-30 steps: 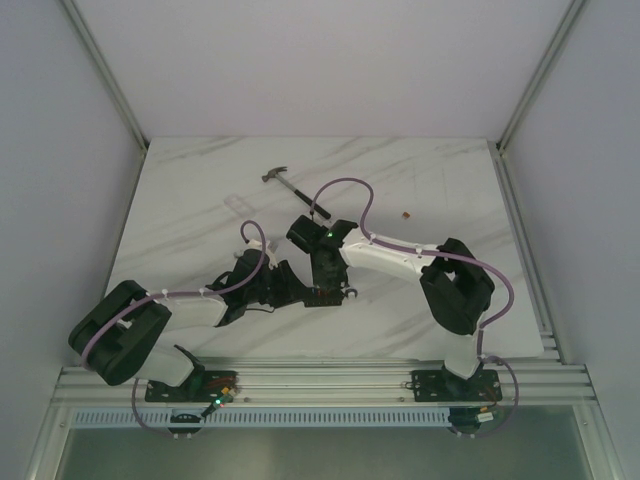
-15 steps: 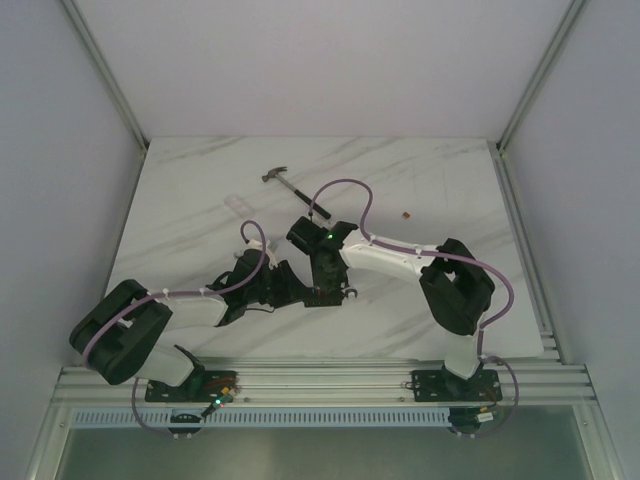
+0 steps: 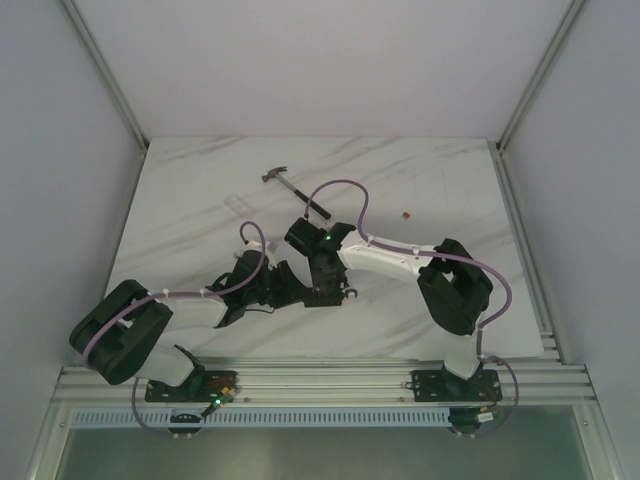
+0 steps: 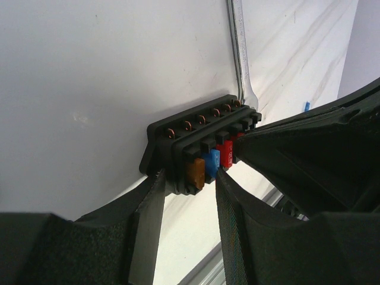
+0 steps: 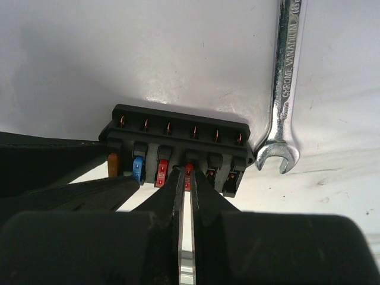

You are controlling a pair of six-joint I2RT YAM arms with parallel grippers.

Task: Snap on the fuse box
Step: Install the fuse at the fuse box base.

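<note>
While the left fingers [image 4: 237, 202] clamp the black rectangular plastic fuse box [image 4: 196, 133] on the white marble tabletop [image 3: 200, 200], the right fingers [image 5: 169, 196], nearly together, meet its red fuse [image 5: 189, 168]. A silver steel wrench [image 5: 284, 89] lies just beside at 2 o'clock, and a black-handled hammer [image 3: 295, 192] farther off at 12.

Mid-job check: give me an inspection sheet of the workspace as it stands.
Surface: white marbled table.
Job's things: fuse box on table, between both grippers.
Clutter: hammer, wrench beside box, small brown bit.
Grippers: left gripper clamps box end; right gripper shut, tips at a red fuse.
Cables: purple cable looped over arms.
Surroundings: white walls, metal frame rails.
</note>
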